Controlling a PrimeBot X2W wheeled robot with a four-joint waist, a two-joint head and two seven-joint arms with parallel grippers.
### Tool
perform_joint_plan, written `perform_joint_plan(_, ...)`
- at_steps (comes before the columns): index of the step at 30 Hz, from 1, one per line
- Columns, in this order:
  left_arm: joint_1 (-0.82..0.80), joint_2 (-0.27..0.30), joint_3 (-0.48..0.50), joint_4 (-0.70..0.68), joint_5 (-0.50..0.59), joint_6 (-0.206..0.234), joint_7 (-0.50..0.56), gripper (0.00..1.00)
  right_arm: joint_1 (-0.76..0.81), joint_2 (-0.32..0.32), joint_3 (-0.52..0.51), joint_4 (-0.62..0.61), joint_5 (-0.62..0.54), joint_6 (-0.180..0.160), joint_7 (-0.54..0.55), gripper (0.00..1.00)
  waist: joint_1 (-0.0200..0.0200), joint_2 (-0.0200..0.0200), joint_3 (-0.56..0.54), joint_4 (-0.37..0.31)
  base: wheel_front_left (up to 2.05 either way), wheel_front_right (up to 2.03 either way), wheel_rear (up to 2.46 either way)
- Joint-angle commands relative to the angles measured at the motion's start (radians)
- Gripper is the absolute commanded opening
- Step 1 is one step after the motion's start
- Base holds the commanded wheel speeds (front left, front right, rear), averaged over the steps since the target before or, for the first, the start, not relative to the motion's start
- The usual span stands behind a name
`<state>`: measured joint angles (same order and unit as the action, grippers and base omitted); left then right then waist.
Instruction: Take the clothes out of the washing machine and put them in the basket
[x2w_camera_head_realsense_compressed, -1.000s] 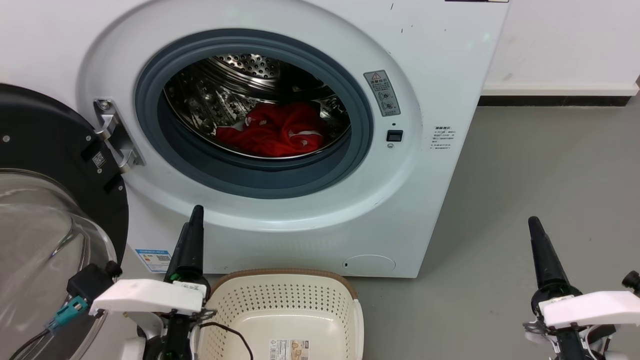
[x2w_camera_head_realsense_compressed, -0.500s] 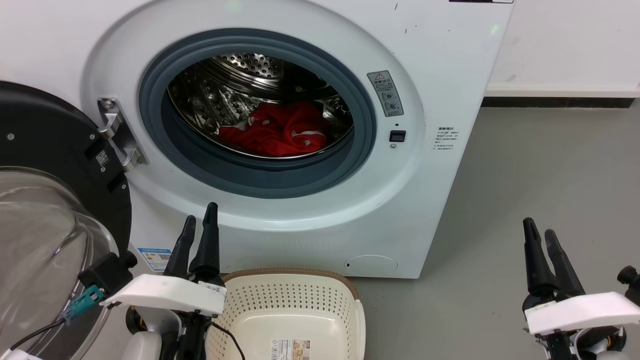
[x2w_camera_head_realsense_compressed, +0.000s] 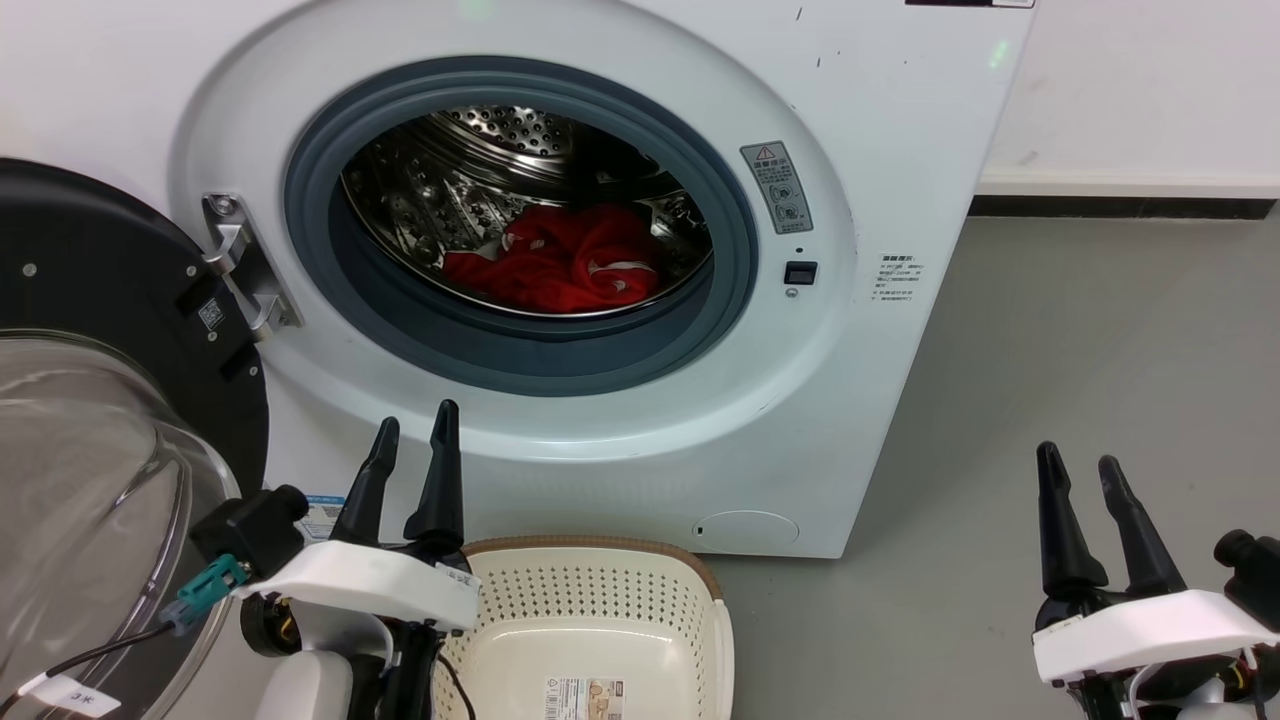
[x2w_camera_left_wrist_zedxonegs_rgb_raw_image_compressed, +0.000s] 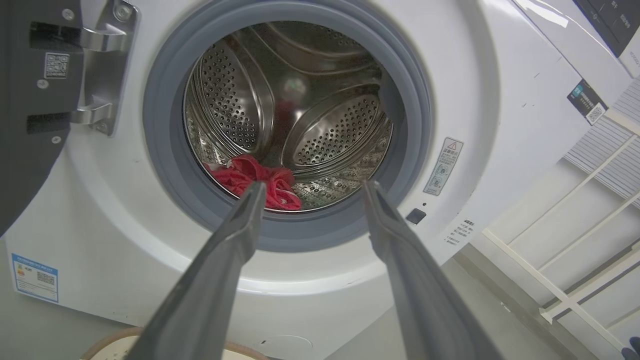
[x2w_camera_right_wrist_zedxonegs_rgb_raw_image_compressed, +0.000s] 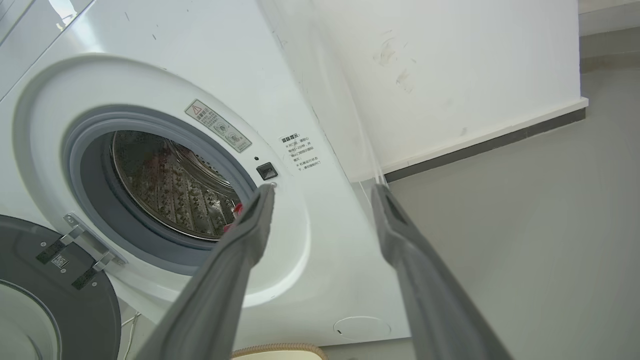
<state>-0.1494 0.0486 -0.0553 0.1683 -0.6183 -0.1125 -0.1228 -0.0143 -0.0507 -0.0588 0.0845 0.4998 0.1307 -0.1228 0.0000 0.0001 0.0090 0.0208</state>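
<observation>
The white washing machine (x2w_camera_head_realsense_compressed: 880, 150) stands with its door (x2w_camera_head_realsense_compressed: 90, 330) swung open to the left. Red clothes (x2w_camera_head_realsense_compressed: 560, 270) with white patches lie at the bottom of the steel drum (x2w_camera_left_wrist_zedxonegs_rgb_raw_image_compressed: 320, 130); they are the red clothes (x2w_camera_left_wrist_zedxonegs_rgb_raw_image_compressed: 252, 177) in the left wrist view too. The cream basket (x2w_camera_head_realsense_compressed: 590, 600) sits on the floor below the porthole, holding no clothes. My left gripper (x2w_camera_head_realsense_compressed: 415, 440) is open, below the porthole and beside the basket's left rim. My right gripper (x2w_camera_head_realsense_compressed: 1078, 462) is open over the floor, right of the machine. Both hold nothing.
The glass bowl of the open door (x2w_camera_head_realsense_compressed: 70, 480) bulges at the far left, close to my left arm. Grey floor (x2w_camera_head_realsense_compressed: 1080, 330) stretches right of the machine to a white wall (x2w_camera_head_realsense_compressed: 1130, 90) with a dark skirting.
Both grippers stayed open over the last second. The left gripper moved slightly right and up toward the porthole. The head view shifted a little.
</observation>
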Motion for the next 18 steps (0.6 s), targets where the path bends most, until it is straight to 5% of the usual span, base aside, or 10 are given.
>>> perform_joint_plan(1, -0.027, 0.002, -0.003, -0.007, 0.031, 0.004, -0.009, 1.00, 0.002, 0.000, 0.001, -0.012, -0.035, 0.000, -0.008, 1.00, 0.0000, -0.0001, 0.000, 0.001, 0.00, 0.00, 0.00)
perform_joint_plan(18, -0.020, 0.013, -0.039, 0.006, 0.236, 0.019, -0.053, 1.00, 0.022, 0.000, 0.003, -0.006, -0.239, 0.000, -0.024, 1.00, 0.0000, -0.0001, -0.003, 0.013, 0.00, 0.00, 0.00)
